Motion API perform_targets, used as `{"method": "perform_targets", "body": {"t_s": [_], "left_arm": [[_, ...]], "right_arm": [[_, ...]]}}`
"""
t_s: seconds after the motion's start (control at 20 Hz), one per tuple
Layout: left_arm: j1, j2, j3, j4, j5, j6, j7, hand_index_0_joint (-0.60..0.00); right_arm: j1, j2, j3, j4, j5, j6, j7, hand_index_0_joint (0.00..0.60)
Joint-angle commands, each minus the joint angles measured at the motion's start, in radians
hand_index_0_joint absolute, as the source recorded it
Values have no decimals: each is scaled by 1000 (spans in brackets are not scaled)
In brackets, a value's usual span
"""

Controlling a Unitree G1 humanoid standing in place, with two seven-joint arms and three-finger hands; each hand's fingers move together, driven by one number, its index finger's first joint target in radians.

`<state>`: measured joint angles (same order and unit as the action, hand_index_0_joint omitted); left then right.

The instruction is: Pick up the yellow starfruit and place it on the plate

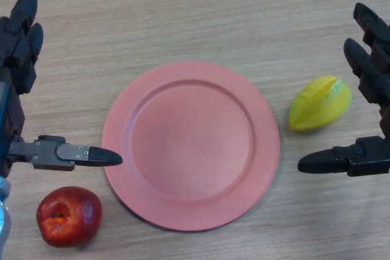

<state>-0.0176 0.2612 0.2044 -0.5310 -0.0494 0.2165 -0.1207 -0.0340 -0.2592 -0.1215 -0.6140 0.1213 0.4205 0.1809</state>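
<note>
The yellow starfruit (320, 103) lies on the wooden table just right of the pink plate (190, 144), which holds nothing. My right hand (373, 83) is at the right edge, open, its fingers straight just right of the fruit and its thumb stretched out below it, not touching. At the left edge my left hand (18, 41) is open too, with the thumb pointing at the plate's left rim.
A red apple (68, 216) sits at the lower left, below the left thumb and close to the plate's rim. Bare wooden table top stretches behind the plate.
</note>
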Motion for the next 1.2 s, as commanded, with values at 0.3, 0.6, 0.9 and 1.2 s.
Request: {"method": "perform_targets", "body": {"t_s": [0.3,0.6,0.9,1.2], "left_arm": [[-34,36,42,-50,14,-133,29,0],[-26,28,48,-74,-1,-132,46,0],[-34,23,19,-71,-5,-131,55,0],[-32,25,29,-78,-10,-130,48,0]], "right_arm": [[-23,-27,-67,-60,-24,-130,4,0],[-39,-51,-102,-26,-61,-168,36,0],[-124,-87,-73,212,-206,-336,34,0],[-223,-101,-27,431,-265,-435,8,0]]}}
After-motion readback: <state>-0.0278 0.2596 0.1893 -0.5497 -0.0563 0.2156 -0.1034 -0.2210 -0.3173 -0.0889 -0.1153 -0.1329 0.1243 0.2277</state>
